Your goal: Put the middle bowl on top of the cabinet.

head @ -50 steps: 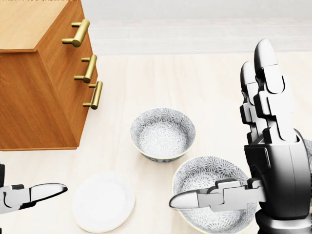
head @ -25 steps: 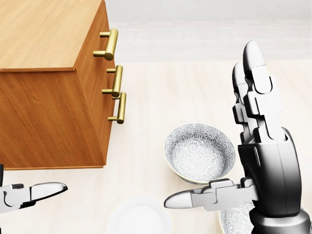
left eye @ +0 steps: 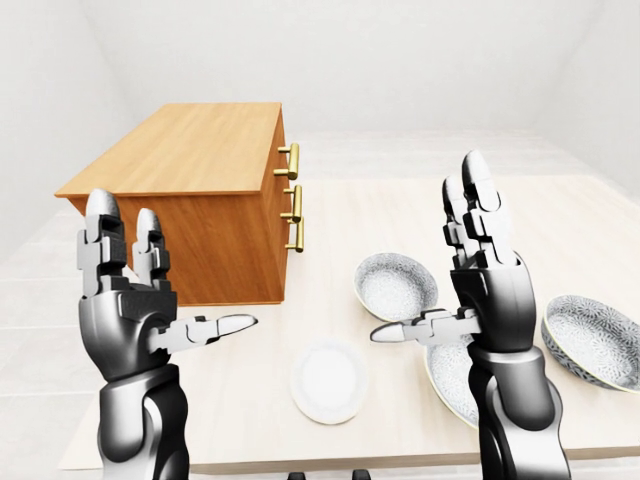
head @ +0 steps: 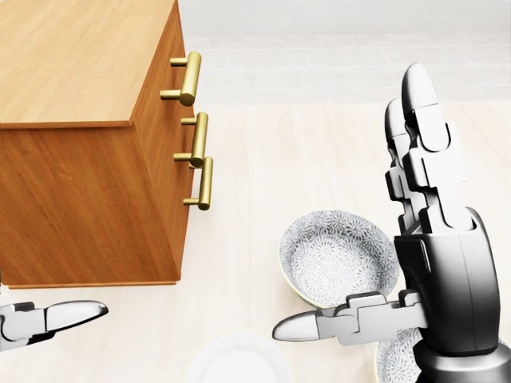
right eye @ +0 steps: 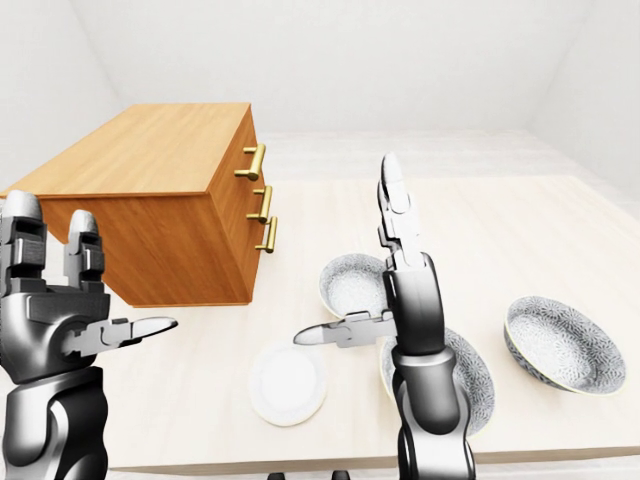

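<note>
Cabinet (left eye: 190, 150) has slid rightward across the head view — the camera's shift, not its own — and the middle bowl (left eye: 448, 372) sits on the table (left eye: 380, 215) just under the open right hand (left eye: 488, 300), with the left hand (left eye: 125, 315), also open, well apart.

The right robot hand (left eye: 490, 300) hides perhaps half the middle bowl (left eye: 446, 376); the head view's bottom edge crops the plate (head: 238, 361).

Pale table (left eye: 400, 205): wooden cabinet (left eye: 190, 160) upper left; white plate (left eye: 327, 381) lower centre; small bowl (left eye: 396, 286) centre; middle bowl (right eye: 470, 374) lower right; wide bowl (left eye: 596, 342) far right.
</note>
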